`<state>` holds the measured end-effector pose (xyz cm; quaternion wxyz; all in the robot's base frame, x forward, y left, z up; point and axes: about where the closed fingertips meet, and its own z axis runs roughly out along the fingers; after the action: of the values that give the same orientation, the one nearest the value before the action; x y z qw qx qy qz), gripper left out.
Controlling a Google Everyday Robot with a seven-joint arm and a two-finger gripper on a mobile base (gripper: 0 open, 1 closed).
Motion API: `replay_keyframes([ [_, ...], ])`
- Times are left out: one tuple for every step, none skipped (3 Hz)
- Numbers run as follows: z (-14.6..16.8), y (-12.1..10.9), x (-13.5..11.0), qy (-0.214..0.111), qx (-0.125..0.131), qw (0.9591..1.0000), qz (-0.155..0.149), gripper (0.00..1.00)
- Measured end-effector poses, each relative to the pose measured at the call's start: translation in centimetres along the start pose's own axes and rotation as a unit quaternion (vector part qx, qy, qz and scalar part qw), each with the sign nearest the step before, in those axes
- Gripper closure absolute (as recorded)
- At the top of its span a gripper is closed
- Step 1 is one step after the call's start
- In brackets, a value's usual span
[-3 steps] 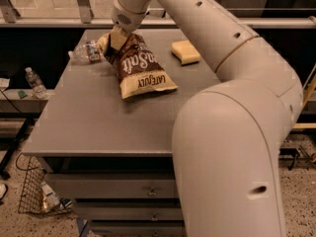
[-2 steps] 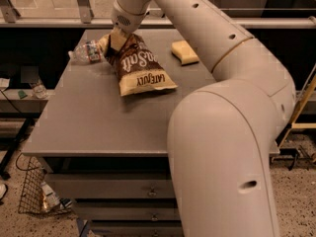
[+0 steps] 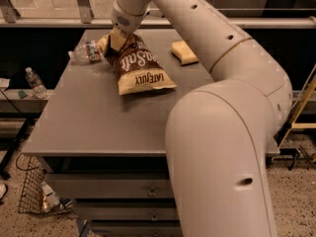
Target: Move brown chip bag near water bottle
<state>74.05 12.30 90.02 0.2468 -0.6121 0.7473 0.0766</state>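
The brown chip bag (image 3: 139, 65) lies on the grey table (image 3: 98, 117) at the far middle, its "LATE JULY" end towards me. The water bottle (image 3: 85, 52) lies on its side right beside the bag's far left corner, almost touching it. My gripper (image 3: 116, 41) comes down from the big white arm onto the bag's far top end and is opening at that end, between the bag and the bottle. The bag's top edge is hidden under the gripper.
A pale yellow sponge (image 3: 184, 52) lies at the far right of the table. A small upright bottle (image 3: 35, 83) stands on a low ledge to the left. A wire basket (image 3: 34, 191) sits on the floor at the left. My arm covers the table's right side.
The bag, the bottle and the gripper stay in place. The arm's near elbow has shifted slightly to the left.
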Motion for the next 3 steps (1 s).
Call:
replay_keyframes([
  [0.36, 0.07, -0.02, 0.001, -0.002, 1.0000, 0.000, 0.59],
  [0.75, 0.14, -0.05, 0.002, -0.004, 1.0000, -0.001, 0.36],
  [1.14, 0.22, -0.07, 0.002, -0.006, 1.0000, -0.001, 0.13],
])
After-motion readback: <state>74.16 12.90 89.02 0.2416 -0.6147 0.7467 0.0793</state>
